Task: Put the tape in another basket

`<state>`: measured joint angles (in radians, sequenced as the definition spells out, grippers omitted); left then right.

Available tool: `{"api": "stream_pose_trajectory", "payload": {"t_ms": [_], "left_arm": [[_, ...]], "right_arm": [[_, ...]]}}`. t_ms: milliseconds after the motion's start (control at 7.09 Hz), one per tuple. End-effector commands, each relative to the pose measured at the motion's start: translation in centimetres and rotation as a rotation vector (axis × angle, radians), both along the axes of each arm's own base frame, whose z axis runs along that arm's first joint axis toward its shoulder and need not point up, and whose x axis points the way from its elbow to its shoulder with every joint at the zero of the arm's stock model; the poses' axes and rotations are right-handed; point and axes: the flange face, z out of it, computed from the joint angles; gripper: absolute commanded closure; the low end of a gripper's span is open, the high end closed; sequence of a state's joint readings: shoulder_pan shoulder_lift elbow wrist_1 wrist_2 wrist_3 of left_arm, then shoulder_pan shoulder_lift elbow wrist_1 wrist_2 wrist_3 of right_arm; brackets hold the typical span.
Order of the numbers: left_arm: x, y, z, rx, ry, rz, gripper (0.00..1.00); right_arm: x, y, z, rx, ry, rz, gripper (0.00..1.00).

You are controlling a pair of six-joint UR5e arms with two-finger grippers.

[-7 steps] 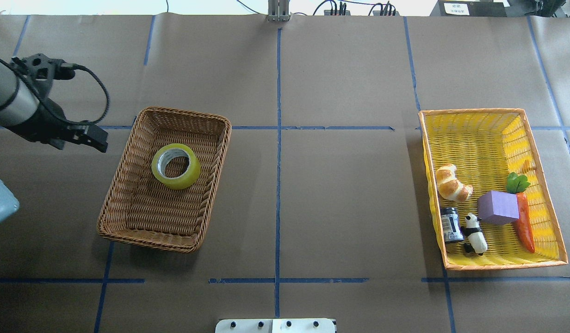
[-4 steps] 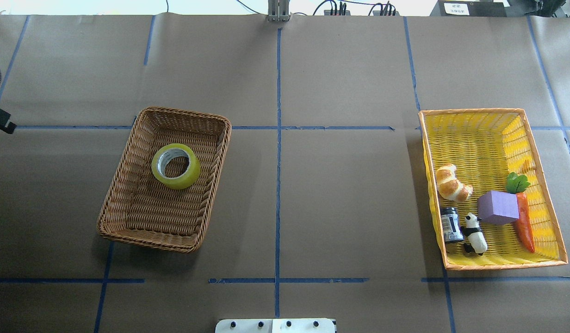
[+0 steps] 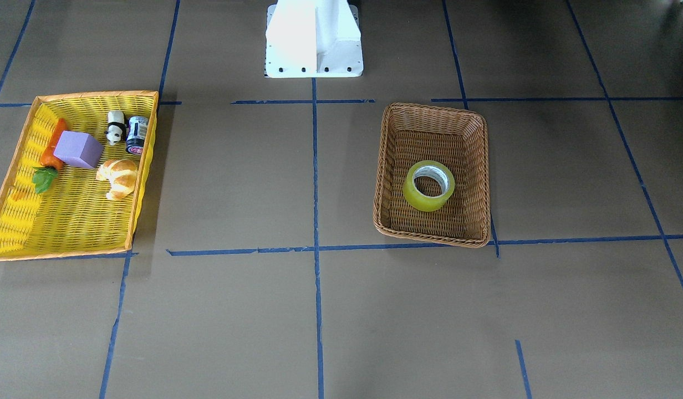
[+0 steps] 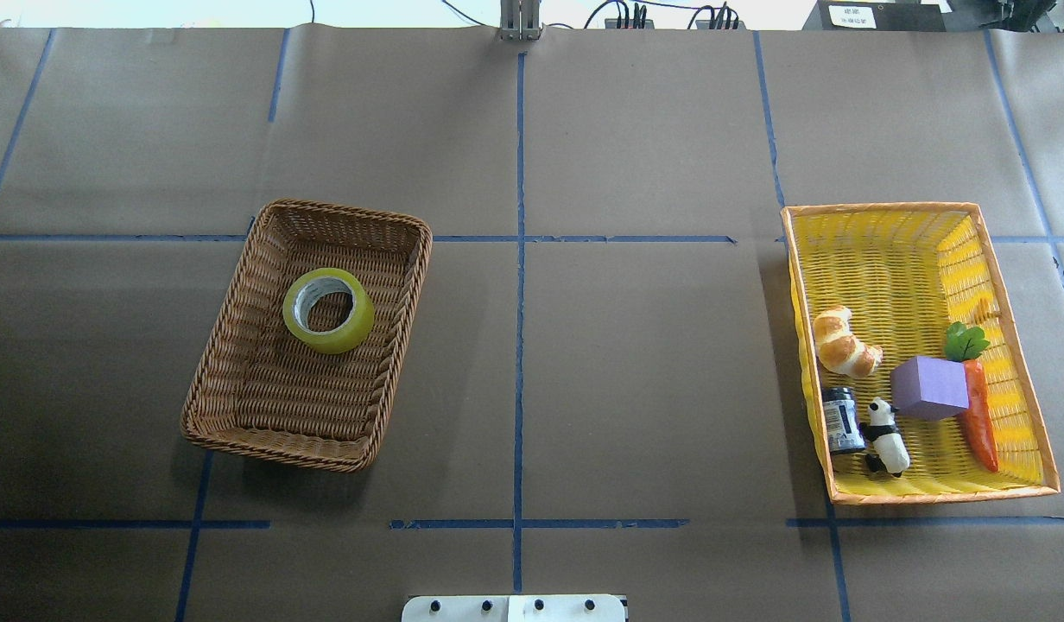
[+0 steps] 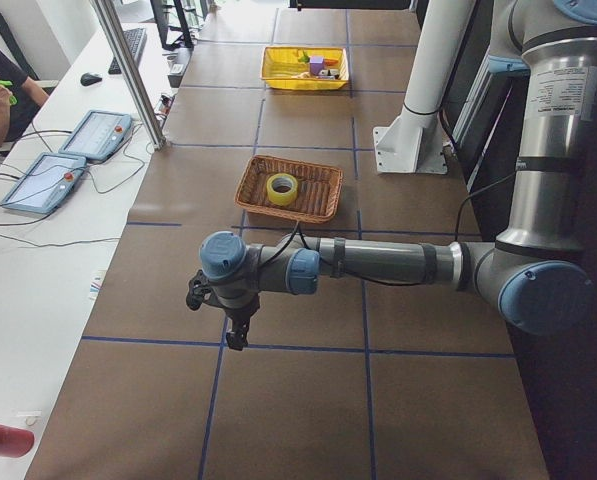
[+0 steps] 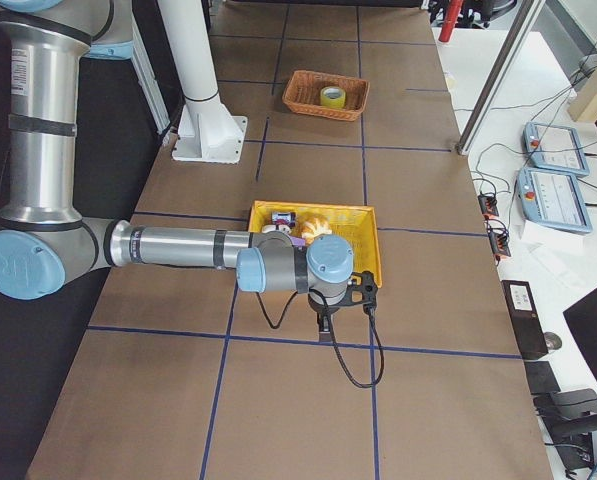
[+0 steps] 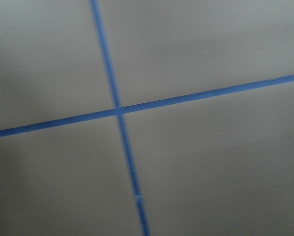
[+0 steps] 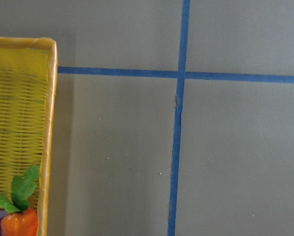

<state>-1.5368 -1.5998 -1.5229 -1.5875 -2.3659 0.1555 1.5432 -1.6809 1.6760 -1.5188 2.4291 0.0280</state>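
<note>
Cannot tell how far open the left pincer (image 5: 236, 335) is: caught only in the view from the tabletop's (image 4: 636, 363) left end, small and dark, pointing down over bare brown paper. Cannot make out anything in its grip. Well apart from the basket (image 4: 273, 449), out past that basket's left side.

Same with the right pincer (image 6: 324, 328): seen only from the opposite end, tips down, opening impossible to judge. Far from the basket, on the other side of the yellow basket (image 4: 895, 233) and just beyond its outer rim.

Inside the basket, toward the end away from the robot: the tape (image 4: 328, 310), lying flat with its hole upward, clear of the walls.

Well to the right of the basket, across open tabletop crossed by blue lines (image 4: 518, 345): the yellow basket, holding a croissant (image 4: 843, 342), a purple block (image 4: 929, 388) touching a carrot (image 4: 978, 415), a panda figure (image 4: 886, 436) and a small dark can (image 4: 840, 420) side by side.

Nearer the robot than the basket: the white mounting base (image 3: 314, 39).

From the left wrist, only a blurred crossing of blue lines. From the right wrist, just a corner of the yellow basket, with the carrot cut off at the edge.
</note>
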Motion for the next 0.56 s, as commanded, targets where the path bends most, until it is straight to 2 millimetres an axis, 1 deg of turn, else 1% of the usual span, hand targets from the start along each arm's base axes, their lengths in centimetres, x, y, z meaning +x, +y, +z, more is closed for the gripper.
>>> {"api": "stream_pose_trajectory", "payload": {"t_ms": [0,141,423], "left_arm": [[-0.9,0.9,2.8,-0.029,-0.002,0.002,0.00],[-1.4,0.9,2.8,-0.029,-0.002,-0.009,0.00],[-3.7,1.6,3.0,-0.034,0.003,-0.055,0.00]], "right_arm": [[2.7,0.4,0.0,-0.046,-0.013,0.056,0.00],[3.1,1.0,-0.5,-0.030,-0.033,0.066,0.00],[3.0,1.3,-1.2,-0.027,-0.036,0.074,0.00]]}}
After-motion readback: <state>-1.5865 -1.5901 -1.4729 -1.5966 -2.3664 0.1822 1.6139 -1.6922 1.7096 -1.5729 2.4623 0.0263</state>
